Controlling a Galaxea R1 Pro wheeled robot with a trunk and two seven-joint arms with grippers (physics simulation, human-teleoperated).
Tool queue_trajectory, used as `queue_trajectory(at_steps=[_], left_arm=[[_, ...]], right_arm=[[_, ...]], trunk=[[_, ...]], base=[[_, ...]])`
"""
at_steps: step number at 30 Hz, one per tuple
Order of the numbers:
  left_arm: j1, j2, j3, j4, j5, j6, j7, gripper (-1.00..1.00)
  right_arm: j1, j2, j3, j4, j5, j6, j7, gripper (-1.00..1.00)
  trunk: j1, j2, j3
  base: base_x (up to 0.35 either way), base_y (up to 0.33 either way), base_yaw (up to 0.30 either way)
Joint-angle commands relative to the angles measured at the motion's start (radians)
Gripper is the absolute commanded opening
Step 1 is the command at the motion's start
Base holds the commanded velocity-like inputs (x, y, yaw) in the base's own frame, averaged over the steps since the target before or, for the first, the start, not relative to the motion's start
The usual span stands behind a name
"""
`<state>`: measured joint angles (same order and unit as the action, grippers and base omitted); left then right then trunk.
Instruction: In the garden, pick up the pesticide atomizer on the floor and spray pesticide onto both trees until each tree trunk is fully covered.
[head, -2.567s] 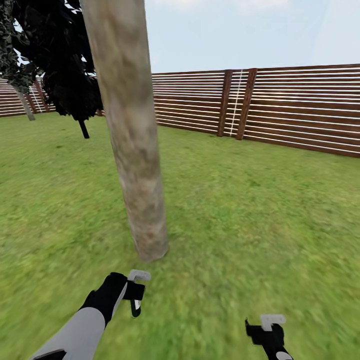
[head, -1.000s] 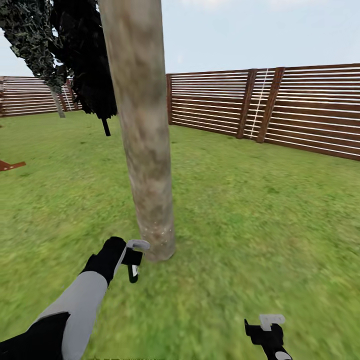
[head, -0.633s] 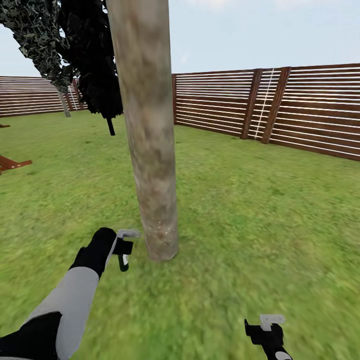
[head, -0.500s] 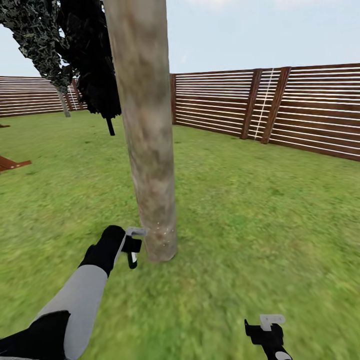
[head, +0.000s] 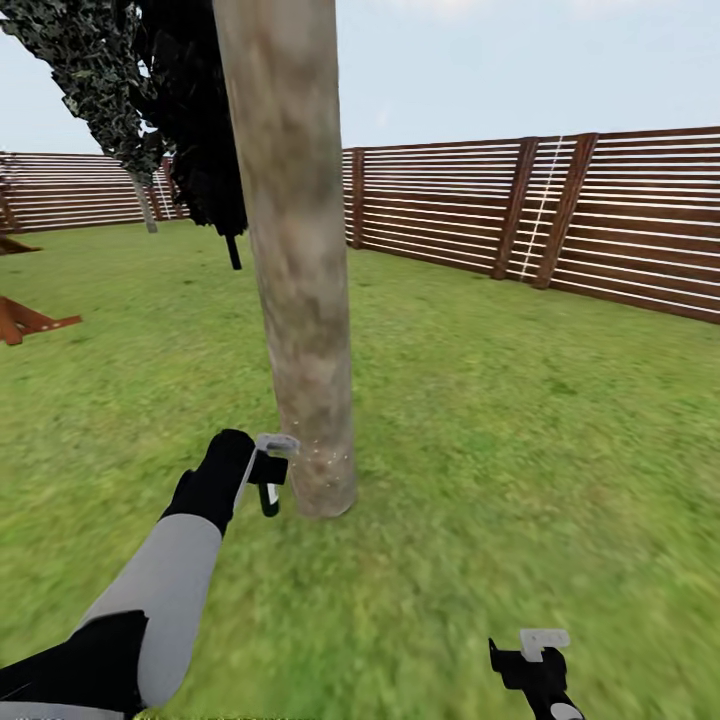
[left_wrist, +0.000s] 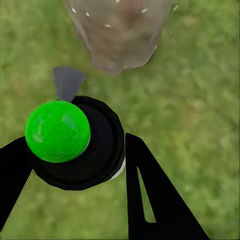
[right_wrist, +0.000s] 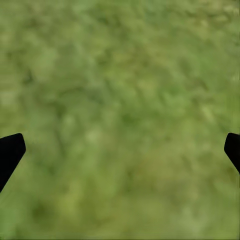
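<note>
1. Pesticide atomizer (left_wrist: 75, 142), black-bodied with a green cap, sits clamped in the left gripper (head: 268, 478), at 9 o'clock of the tree trunk (head: 300, 300) base.
2. Spraying looks underway: pale specks dot the mottled grey-tan bark low down.
3. Next, sweep upward and around.
4. Right gripper (head: 535, 660) hangs spread, empty.

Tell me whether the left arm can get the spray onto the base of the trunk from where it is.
Probably yes: the left pincer holds the atomizer just beside the trunk, with nothing between them.
</note>
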<state>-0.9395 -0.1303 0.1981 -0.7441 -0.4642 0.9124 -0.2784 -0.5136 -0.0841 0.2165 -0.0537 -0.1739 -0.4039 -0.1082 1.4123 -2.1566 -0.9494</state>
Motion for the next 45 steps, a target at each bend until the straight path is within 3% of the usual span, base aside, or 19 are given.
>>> queue_trajectory(at_steps=[1,18,26,39,40,43,45], left_arm=[[0.001,0.0,0.005,-0.001,-0.016,0.002,-0.009,-1.0],[0.013,0.004,-0.002,-0.001,-0.02,-0.001,-0.001,-1.0],[0.016,0.022,0.001,0.001,-0.023,-0.002,0.001,-1.0],[0.025,0.023,0.004,0.013,-0.023,-0.007,0.002,-1.0],[0.03,0.026,0.007,0.014,-0.023,-0.008,0.004,-1.0],[0.098,0.093,0.013,0.006,-0.02,-0.016,0.013,-1.0],[0.113,0.105,0.009,0.006,-0.015,-0.018,0.013,-1.0]], right_arm=[[0.0,0.0,0.009,0.0,-0.01,-0.003,-0.002,1.0],[0.0,0.0,0.009,0.0,-0.01,-0.003,-0.002,1.0],[0.0,0.0,0.009,0.0,-0.01,-0.003,-0.001,1.0],[0.0,0.0,0.01,0.0,-0.01,-0.003,-0.001,1.0],[0.0,0.0,0.01,0.0,-0.01,-0.003,-0.001,1.0],[0.0,0.0,0.01,0.0,-0.01,-0.003,-0.001,1.0],[0.0,0.0,0.011,0.0,-0.01,-0.003,-0.001,1.0]], trunk=[[0.0,0.0,-0.001],[0.0,0.0,-0.001],[0.0,0.0,-0.001],[0.0,0.0,-0.001],[0.0,0.0,-0.001],[0.0,0.0,-0.001],[0.0,0.0,-0.001]], base=[[0.0,0.0,0.086],[0.063,-0.234,0.005],[0.011,-0.278,0.237],[0.12,-0.276,0.052],[0.125,-0.274,0.238],[0.12,-0.274,0.271],[0.13,-0.272,0.242]])
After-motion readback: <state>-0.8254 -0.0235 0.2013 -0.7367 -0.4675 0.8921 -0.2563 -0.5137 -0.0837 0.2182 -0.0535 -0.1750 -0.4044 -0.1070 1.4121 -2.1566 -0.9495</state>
